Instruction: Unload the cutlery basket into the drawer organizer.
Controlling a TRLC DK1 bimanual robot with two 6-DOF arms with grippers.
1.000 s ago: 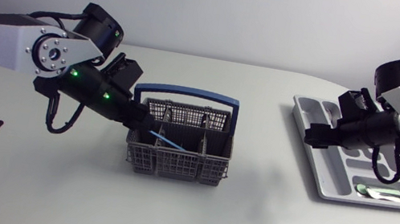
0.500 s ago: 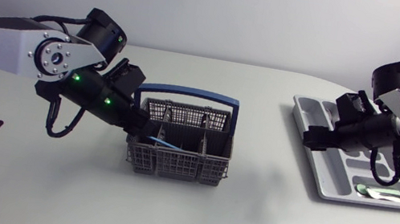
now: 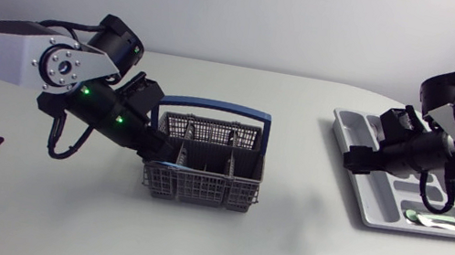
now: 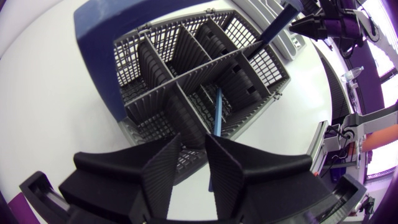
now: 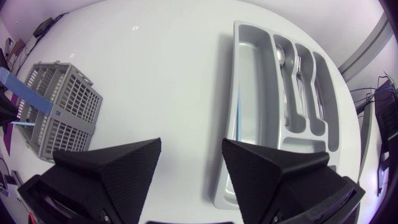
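The step in hand looks like the release: letting go of a piece in the basket (image 3: pixel 199 188).

The left gripper (image 4: pixel 193 146) hangs low over the near edge of the basket, tilted down into it. Its fingers stand a narrow way apart and nothing is clamped between them. Just ahead of it, and partly under one finger (image 4: pixel 227 171), a thin blue piece (image 4: pixel 217 112) leans over the basket's rim, one end down in a compartment, pointing away from the gripper toward the far wall. It runs close beside that finger. I cannot see the other finger touching it, so I judge it no longer gripped. The other compartments ahead of the gripper look empty, as far as the dividers let me see.

The right gripper (image 5: pixel 191 149) is spread wide and holds nothing. It hovers above the worktop (image 3: pixel 217 246) with the near rim of the organizer just ahead and under one finger. Metal cutlery (image 5: pixel 298 74) already lies in the narrow slots further ahead, and the long slot nearest the gripper holds another thin blue piece along its side.

The next move calls for the left gripper to lift and draw back out of the basket empty, leaving the blue piece there. The piece is thin and leans aslant over the rim, so it may slip, and a finger could catch on the divider beside it.
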